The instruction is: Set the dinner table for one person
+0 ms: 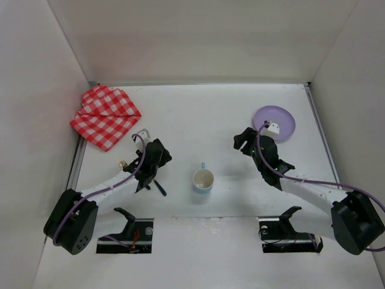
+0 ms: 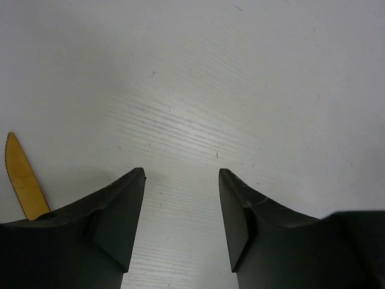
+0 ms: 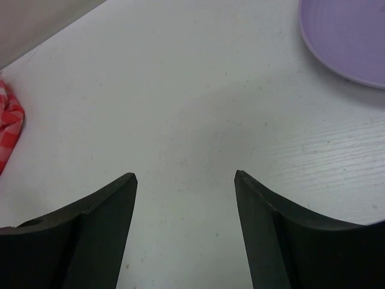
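While both pairs of jaws stand apart and empty, the plate point(image 1: 287, 117), right of the cup point(image 1: 203, 180) on the counter point(image 1: 198, 114), looks light and rigid; pinch its rim.

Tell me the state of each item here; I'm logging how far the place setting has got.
Checked cloth: loosely folded, lying at the far left corner.
Purple plate: right side up, far right, partly hidden by the right arm.
Mug: upright, looks empty, between the two arms.
Knife: lying flat beside the left pincer, not held.
Left pincer: open, empty.
Right pincer: open, empty.
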You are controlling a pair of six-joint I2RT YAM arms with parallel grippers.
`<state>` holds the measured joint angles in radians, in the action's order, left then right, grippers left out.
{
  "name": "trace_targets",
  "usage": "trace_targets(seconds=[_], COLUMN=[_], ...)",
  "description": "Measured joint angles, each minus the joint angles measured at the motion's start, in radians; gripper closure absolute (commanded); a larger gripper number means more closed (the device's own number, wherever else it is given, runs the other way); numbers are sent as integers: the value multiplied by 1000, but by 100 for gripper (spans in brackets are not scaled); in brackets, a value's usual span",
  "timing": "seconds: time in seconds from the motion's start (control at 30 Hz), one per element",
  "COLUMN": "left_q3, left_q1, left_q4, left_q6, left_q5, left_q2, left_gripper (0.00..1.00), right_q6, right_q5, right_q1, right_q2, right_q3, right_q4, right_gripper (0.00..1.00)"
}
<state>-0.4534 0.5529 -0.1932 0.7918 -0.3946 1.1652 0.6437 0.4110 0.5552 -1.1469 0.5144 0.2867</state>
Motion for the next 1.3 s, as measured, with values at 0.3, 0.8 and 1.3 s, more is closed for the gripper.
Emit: trace_targets(seconds=[0.3,0.8,1.3], left_q3=[-8,-217,-518], left_q1=[1,-134,-465], left_q4=[-2,16,36], left_q6=[-6,-53,-53], left_q5=[-2,-137,-150], left_q2=[17,190,599], left_gripper=[51,66,61], right_q6=[0,-5,-20], right_q5=[0,-21,-37], right_q1=[0,2,10], right_q2=[0,-46,-67], right_q3=[0,5,19], right_q4=[10,3,3], right_gripper=[31,74,50])
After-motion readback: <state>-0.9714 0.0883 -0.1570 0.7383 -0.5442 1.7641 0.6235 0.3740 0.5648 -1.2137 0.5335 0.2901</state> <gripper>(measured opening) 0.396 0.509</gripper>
